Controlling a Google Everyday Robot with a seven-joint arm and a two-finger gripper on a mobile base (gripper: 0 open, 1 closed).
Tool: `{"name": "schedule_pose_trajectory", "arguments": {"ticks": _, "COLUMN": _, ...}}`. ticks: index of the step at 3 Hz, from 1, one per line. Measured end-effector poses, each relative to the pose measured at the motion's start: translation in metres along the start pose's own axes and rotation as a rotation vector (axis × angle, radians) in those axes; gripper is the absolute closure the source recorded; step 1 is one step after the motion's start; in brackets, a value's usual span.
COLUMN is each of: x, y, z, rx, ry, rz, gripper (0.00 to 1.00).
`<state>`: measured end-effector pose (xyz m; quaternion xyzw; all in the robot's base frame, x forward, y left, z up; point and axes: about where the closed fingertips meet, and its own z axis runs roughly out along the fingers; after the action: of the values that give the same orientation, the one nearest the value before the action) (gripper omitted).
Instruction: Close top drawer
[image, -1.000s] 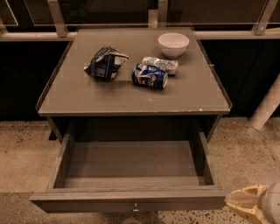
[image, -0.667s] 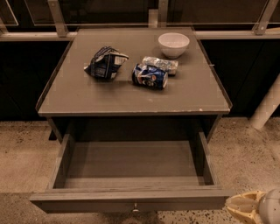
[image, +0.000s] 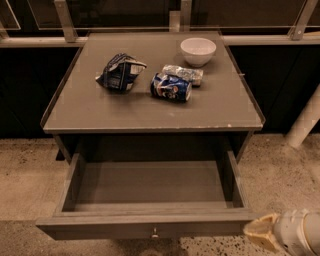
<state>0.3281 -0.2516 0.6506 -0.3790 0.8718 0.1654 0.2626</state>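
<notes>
The top drawer (image: 150, 225) of a grey-brown cabinet is pulled far out toward me and holds nothing. Its flat front panel runs along the bottom of the view, with a small round metal knob (image: 155, 233) at its centre. My gripper (image: 262, 232) enters at the bottom right corner, its cream-coloured tip just off the right end of the drawer front, at about the front panel's height. The lower drawers are out of view.
On the cabinet top (image: 75, 112) lie a dark crumpled chip bag (image: 119, 72), a blue crushed can (image: 171, 87), a silvery packet (image: 184, 74) and a white bowl (image: 198, 51). A railing runs behind. A white post (image: 306, 122) stands at the right on speckled floor.
My gripper has dropped slightly lower in the bottom right corner. The drawer has moved in slightly.
</notes>
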Motion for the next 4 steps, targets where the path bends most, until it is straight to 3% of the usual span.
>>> {"name": "schedule_pose_trajectory", "arguments": {"ticks": 3, "x": -0.007, "y": -0.011, "z": 0.023, "rx": 0.001, "ry": 0.002, "rz": -0.020, "gripper": 1.00}}
{"name": "schedule_pose_trajectory", "arguments": {"ticks": 4, "x": -0.028, "y": -0.027, "z": 0.043, "rx": 0.017, "ry": 0.001, "rz": -0.057, "gripper": 1.00}}
